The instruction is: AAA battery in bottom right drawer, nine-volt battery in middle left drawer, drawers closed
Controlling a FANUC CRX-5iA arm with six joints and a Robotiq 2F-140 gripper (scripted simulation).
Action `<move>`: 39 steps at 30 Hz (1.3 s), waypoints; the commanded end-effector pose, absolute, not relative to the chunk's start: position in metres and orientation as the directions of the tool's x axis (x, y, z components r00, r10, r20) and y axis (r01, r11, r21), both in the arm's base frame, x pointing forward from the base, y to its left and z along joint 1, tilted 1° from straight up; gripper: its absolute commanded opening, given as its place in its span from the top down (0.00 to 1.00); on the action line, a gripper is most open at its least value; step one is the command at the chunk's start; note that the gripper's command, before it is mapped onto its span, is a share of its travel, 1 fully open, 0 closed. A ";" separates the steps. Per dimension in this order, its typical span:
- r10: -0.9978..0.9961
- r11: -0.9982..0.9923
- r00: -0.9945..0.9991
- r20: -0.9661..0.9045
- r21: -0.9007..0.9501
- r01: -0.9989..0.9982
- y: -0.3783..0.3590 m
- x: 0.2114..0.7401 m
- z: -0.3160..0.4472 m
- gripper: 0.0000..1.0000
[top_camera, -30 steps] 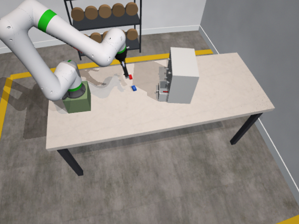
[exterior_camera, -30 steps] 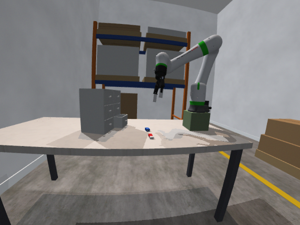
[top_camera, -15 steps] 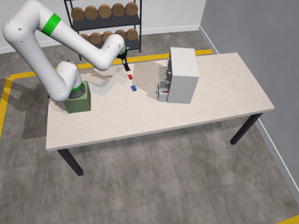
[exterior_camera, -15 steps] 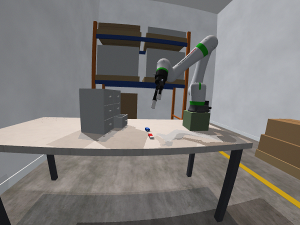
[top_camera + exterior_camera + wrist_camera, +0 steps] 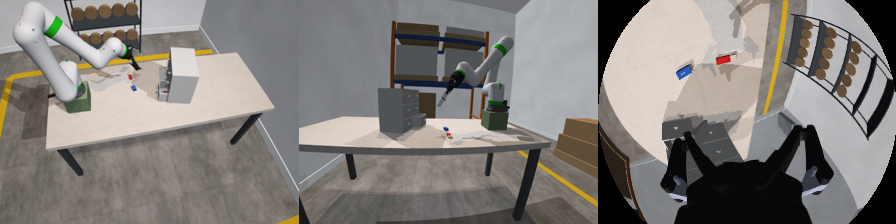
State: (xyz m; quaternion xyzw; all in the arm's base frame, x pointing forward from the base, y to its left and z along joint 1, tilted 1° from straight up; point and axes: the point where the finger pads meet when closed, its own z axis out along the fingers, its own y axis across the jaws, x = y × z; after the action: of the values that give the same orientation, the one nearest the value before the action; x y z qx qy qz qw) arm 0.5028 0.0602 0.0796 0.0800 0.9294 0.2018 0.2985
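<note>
- The jaws [image 5: 138, 59] [image 5: 442, 100] stand wide apart with nothing between them, raised above the surface [image 5: 112, 124] [image 5: 361, 147] [image 5: 638, 60] and slanting down toward the chest [image 5: 184, 62] [image 5: 390, 109].
- A slim red piece, probably the AAA battery [image 5: 165, 91], lies in the pulled-out bottom right drawer [image 5: 157, 93] [image 5: 419, 121] [image 5: 673, 133], so that half looks placed but not shut in.
- The red block [image 5: 130, 76] [image 5: 449, 135] [image 5: 723, 60] and the blue block [image 5: 134, 88] [image 5: 446, 128] [image 5: 684, 72] rest apart on the surface. One is presumably the nine-volt battery; the pictures do not settle which.
- The middle left drawer [image 5: 404, 112] [image 5: 725, 149] appears pushed in, so opening it is likely the next step.
- The relation that matters: its handle [image 5: 408, 109] [image 5: 718, 151] lies beyond the fingertips on the chest side, and lower than the wrist. The jaws should line up square to the front before closing on it.
- The pull should stay short, as a loose tray could droop; the open drawer below also needs clearance.
</note>
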 end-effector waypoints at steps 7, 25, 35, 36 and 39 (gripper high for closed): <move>0.303 0.953 -0.591 -0.748 0.235 0.191 -0.027 0.512 0.054 0.00; 0.265 0.910 -0.579 -0.771 0.002 0.415 -0.083 0.458 0.017 1.00; 0.265 0.910 -0.579 -0.771 0.002 0.415 -0.083 0.458 0.017 1.00; 0.265 0.910 -0.579 -0.771 0.002 0.415 -0.083 0.458 0.017 1.00; 0.265 0.910 -0.579 -0.771 0.002 0.415 -0.083 0.458 0.017 1.00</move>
State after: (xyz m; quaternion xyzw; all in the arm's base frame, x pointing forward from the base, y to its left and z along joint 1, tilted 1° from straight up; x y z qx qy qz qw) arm 0.4591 -0.0829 0.0175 0.2117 0.9111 -0.1131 0.3351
